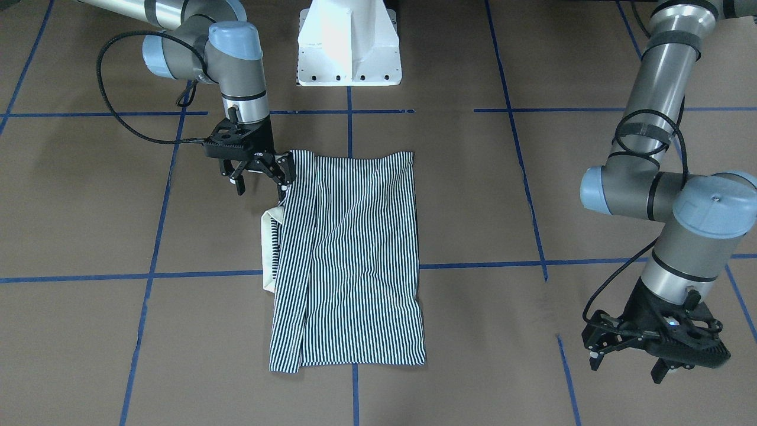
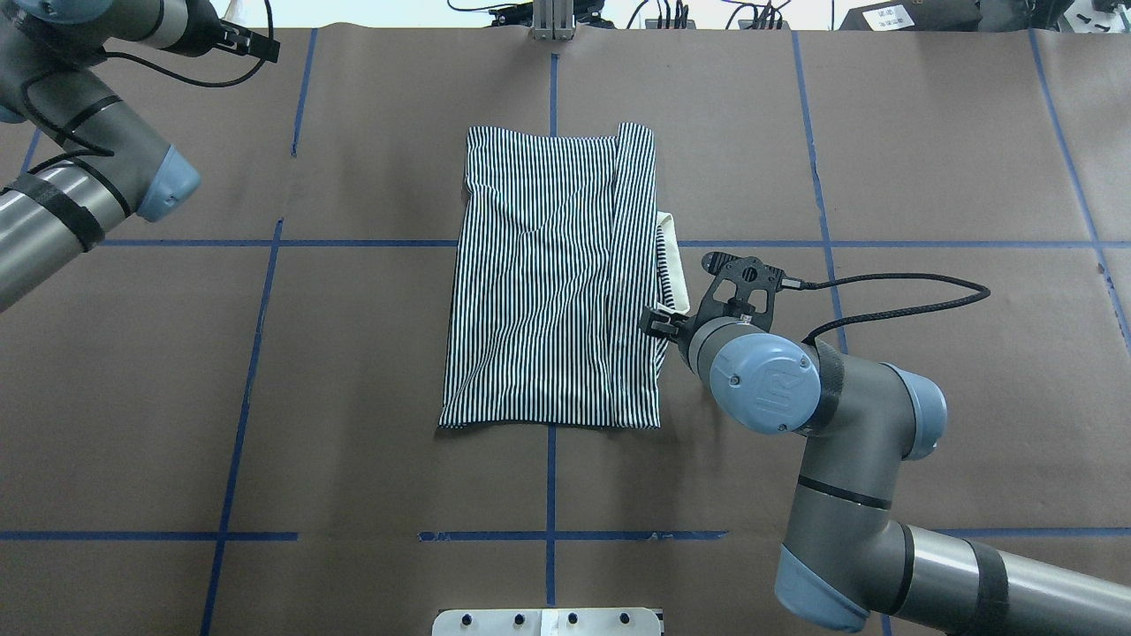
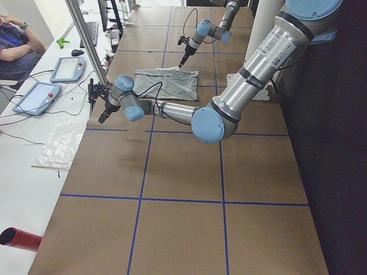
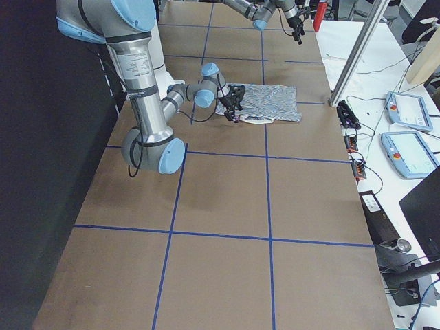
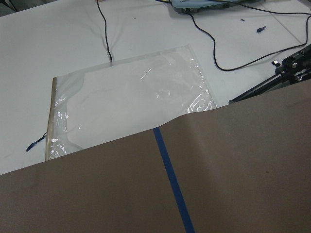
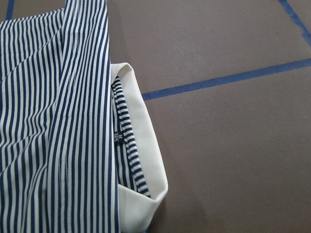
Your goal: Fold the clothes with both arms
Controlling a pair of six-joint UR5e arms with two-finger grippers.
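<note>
Item: short-sleeved polo shirt with thin navy-and-white stripes (image 2: 548, 283), lying as a long, flat rectangle at the centre of the brown paper-covered bench (image 2: 353, 397).
Protrusion: plain cream collar (image 2: 676, 265) sticks out at the shirt's 3 o'clock edge in the overhead view.
Right claw (image 1: 262, 180): spread wide and holding nothing. One finger hovers above the shirt's edge at about 4 o'clock, overhead.
Left claw (image 1: 626, 365): parted and empty, well apart from the shirt, toward the bench's 10 o'clock corner.
Step in hand: both sides appear folded in, so the crosswise fold probably remains.
Next move: likely calls for tucking the collar, then each claw pinching an end corner.
View differences: the right wrist view alone shows the neck label (image 6: 115, 137) inside the collar. The left wrist and left views show a clear plastic bag (image 5: 126, 102) off the bench.
</note>
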